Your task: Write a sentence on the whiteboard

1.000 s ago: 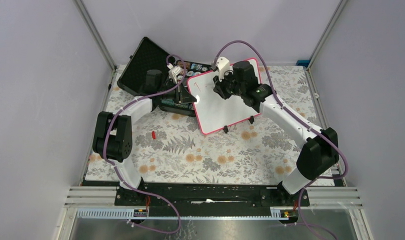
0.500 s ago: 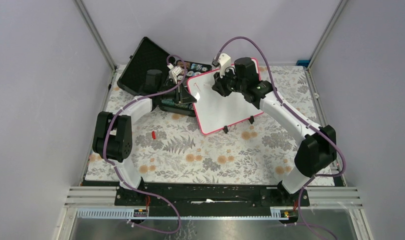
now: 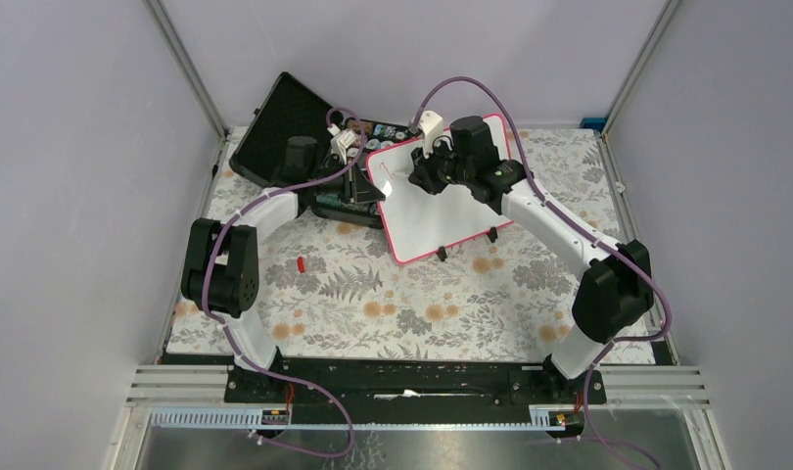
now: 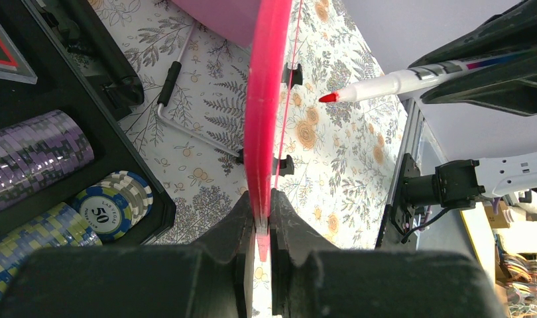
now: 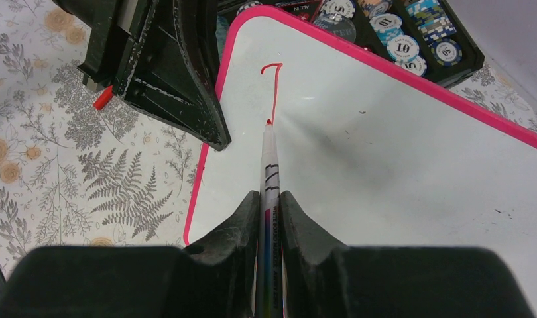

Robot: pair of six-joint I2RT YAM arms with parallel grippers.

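The whiteboard [image 3: 427, 220] stands tilted at the back of the mat, white with a pink-red rim. My left gripper [image 3: 372, 192] is shut on its left edge; the left wrist view shows the rim [image 4: 268, 99] edge-on, pinched in that gripper [image 4: 257, 207]. My right gripper [image 3: 420, 177] hovers over the board's upper left and is shut on a white marker [image 5: 270, 162]. Its red tip sits at the lower end of a thin hooked red stroke on the board face [image 5: 398, 152]. In the left wrist view the marker [image 4: 392, 83] shows a small gap to the board.
An open black foam-lined case [image 3: 287, 122] with poker chips [image 4: 113, 205] lies behind and left of the board. A red marker cap [image 3: 301, 263] lies on the floral mat. The board's black feet [image 3: 442, 253] rest on the mat, with a wire stand [image 4: 186, 126] behind it.
My right gripper has shifted a little left across the board with the marker, toward the upper left corner. The left arm and the board have stayed still.
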